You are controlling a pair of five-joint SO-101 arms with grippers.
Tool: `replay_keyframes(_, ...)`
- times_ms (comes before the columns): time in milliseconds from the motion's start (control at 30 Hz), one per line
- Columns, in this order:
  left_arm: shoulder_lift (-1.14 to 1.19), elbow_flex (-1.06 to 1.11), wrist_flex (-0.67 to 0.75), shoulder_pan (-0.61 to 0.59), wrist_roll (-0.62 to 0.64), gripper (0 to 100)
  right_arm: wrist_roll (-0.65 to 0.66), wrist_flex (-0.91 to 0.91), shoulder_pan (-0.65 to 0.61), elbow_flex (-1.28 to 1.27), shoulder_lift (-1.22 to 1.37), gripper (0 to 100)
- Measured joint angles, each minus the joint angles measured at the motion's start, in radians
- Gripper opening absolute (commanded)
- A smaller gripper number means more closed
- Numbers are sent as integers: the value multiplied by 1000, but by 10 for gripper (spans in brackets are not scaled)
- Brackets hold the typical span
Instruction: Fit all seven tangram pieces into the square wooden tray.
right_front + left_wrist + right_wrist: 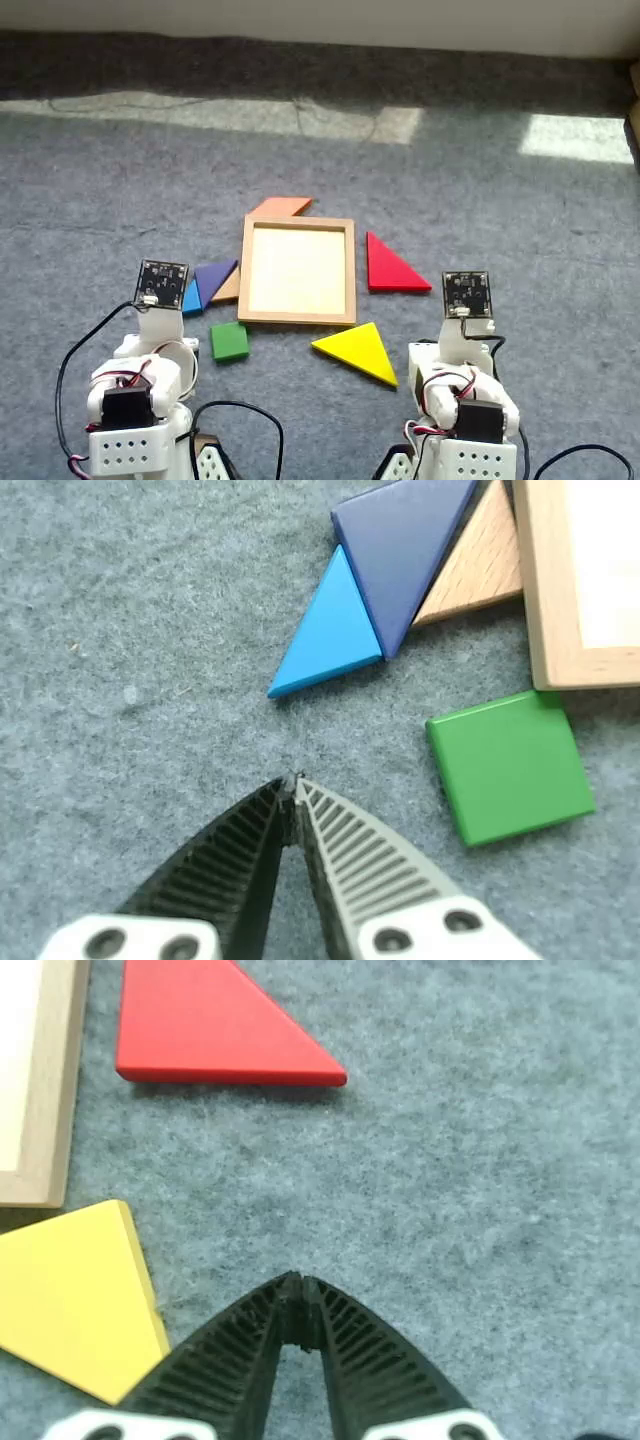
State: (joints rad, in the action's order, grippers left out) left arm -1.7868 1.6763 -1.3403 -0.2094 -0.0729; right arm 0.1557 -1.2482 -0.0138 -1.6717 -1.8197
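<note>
The square wooden tray lies on grey carpet with nothing inside it. Around it lie an orange piece behind, a red triangle to its right, a yellow triangle in front, and a green square at its front left. On its left sit a dark blue triangle, a light blue triangle and a plain wooden piece. My left gripper is shut over bare carpet, short of the light blue triangle and beside the green square. My right gripper is shut, empty, between the yellow triangle and the red triangle.
The left arm's base and the right arm's base stand at the near edge with cables trailing beside them. Open carpet stretches behind and to both sides of the tray. A sunlit strip crosses the far carpet.
</note>
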Motion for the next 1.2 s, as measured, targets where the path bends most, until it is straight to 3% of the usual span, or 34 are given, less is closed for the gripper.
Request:
replay_keyframes(333,0,0,0,0,0,7,0,0,-43,0,0,9)
replay_keyframes(600,0,0,0,0,0,7,2,77,117,0,0,9)
replay_keyframes(700,0,0,0,0,0,7,83,155,138,0,0,9)
replay_keyframes(833,0,0,0,0,0,7,213,175,127,2,0,10)
replay_keyframes(1200,0,0,0,0,0,7,227,72,-66,304,103,60)
